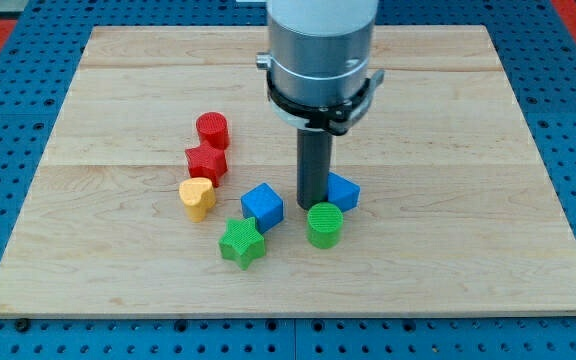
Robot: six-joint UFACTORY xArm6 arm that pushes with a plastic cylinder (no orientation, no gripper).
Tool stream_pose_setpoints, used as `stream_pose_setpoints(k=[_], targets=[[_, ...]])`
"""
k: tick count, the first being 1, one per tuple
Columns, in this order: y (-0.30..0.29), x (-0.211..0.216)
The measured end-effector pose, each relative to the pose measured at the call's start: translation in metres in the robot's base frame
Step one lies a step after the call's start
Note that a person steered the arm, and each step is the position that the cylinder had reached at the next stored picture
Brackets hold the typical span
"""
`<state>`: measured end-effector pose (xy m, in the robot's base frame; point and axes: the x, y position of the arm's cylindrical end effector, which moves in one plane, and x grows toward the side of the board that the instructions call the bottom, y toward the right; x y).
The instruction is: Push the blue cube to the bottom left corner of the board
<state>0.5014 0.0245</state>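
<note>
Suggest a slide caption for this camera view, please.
My tip sits between the blue cube and a second blue block, above the green cylinder.

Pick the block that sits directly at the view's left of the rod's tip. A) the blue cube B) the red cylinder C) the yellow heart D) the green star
A: my tip stands between two blue blocks, and the blue cube lies just to its left, while the other blue block sits partly hidden on its right and the green cylinder sits just below it.
</note>
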Motion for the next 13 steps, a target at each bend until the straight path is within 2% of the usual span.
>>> stream_pose_setpoints(k=[4,7,9,12,13], targets=[[-0.084,0.019],[-0.174,0.025],[-0.177,0.049],[-0.239,0.049],[-0.241,0.05]])
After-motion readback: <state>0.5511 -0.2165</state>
